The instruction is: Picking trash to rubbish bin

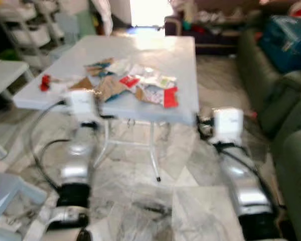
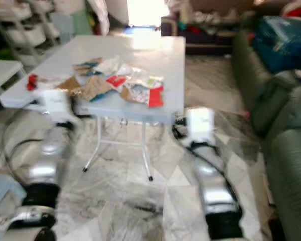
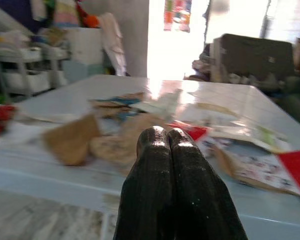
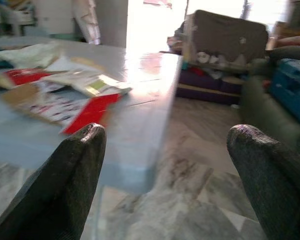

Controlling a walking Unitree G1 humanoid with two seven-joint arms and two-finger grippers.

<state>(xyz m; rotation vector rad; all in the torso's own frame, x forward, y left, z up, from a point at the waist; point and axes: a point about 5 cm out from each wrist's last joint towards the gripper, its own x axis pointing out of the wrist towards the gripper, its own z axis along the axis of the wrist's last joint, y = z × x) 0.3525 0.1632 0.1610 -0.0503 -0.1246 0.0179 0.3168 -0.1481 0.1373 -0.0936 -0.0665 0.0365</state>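
Facing the white table (image 1: 180, 55), the left gripper (image 3: 166, 137), fingers pressed together, reaches its near edge by scattered paper trash (image 1: 133, 85); the right gripper (image 4: 165, 150) gapes wide off the near right corner.

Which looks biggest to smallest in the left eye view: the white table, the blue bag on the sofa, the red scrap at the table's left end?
1. White table
2. Blue bag, partly cut off by the picture edge
3. Red scrap
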